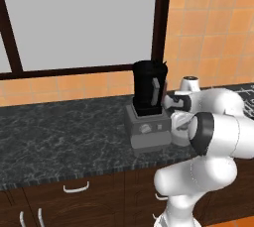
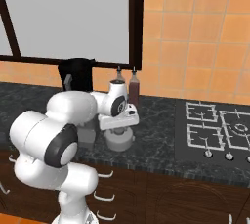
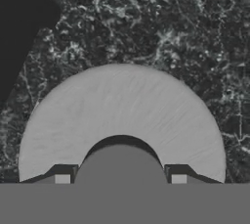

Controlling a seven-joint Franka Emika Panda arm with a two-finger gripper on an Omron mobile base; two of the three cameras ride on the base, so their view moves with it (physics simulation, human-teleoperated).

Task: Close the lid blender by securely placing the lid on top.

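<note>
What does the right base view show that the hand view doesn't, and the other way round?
Right base view alone: the blender by the window, two bottles, a stove and the white arm reaching down.

Hand view alone: a close look down at the lid's raised knob, with one finger tip on either side of it.

Both: the grey lid lying on the dark marbled counter.

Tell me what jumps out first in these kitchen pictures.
The white arm bends low over the dark counter, its gripper straddling the knob of the round grey lid lying beside the blender. The blender's black jar stands open on its grey base in front of the window. To the right, two bottles stand at the orange tiled wall, and a stove lies farther right.
</note>
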